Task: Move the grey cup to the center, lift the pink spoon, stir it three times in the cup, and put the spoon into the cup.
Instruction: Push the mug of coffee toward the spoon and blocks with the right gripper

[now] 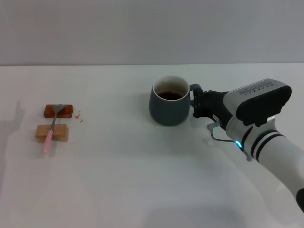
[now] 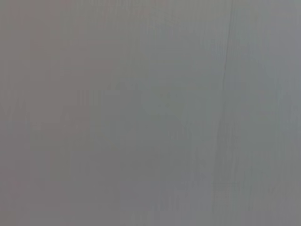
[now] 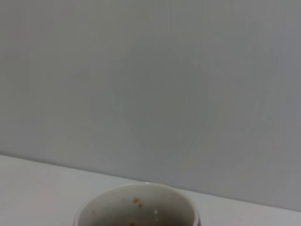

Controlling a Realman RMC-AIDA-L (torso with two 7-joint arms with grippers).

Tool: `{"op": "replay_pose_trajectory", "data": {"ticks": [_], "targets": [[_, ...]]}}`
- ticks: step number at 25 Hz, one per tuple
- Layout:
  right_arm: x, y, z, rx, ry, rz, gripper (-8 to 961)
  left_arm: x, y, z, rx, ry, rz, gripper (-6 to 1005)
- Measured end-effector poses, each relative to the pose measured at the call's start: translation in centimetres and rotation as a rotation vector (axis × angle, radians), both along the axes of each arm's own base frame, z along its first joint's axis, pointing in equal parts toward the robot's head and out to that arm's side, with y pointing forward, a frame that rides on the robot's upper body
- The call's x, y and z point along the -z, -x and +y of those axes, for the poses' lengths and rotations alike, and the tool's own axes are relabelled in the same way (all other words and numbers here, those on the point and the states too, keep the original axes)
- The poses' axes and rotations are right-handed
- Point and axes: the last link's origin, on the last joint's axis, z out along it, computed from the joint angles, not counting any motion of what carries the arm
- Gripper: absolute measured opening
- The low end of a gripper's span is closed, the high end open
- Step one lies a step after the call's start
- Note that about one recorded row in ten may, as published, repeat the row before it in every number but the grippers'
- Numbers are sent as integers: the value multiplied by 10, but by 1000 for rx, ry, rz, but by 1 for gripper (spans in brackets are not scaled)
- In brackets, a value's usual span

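The grey cup point(image 1: 169, 105) stands upright on the white table, right of the middle, with dark liquid inside. Its rim and pale inside also show in the right wrist view point(image 3: 136, 209). My right gripper point(image 1: 196, 101) is at the cup's right side, where it covers the handle. The pink spoon point(image 1: 51, 130) lies at the far left of the table across two small blocks, with its bowl on the far one. My left gripper is out of view, and the left wrist view shows only a plain grey surface.
A red-brown block point(image 1: 66, 110) and a tan block point(image 1: 60, 134) lie under the spoon, with a few crumbs point(image 1: 80, 117) beside them. The white table point(image 1: 142, 180) ends at a grey wall behind.
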Motion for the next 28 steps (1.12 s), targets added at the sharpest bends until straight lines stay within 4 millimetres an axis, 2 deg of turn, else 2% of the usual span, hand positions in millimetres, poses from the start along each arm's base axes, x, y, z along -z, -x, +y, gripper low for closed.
{"op": "replay_pose_trajectory", "data": {"ticks": [12, 28], "targets": [[9, 10, 0, -6, 53, -13, -2, 0, 0, 0, 1, -1, 2, 812], [26, 29, -15, -82, 121, -9, -2, -1, 2, -2, -4, -2, 3, 812]]}}
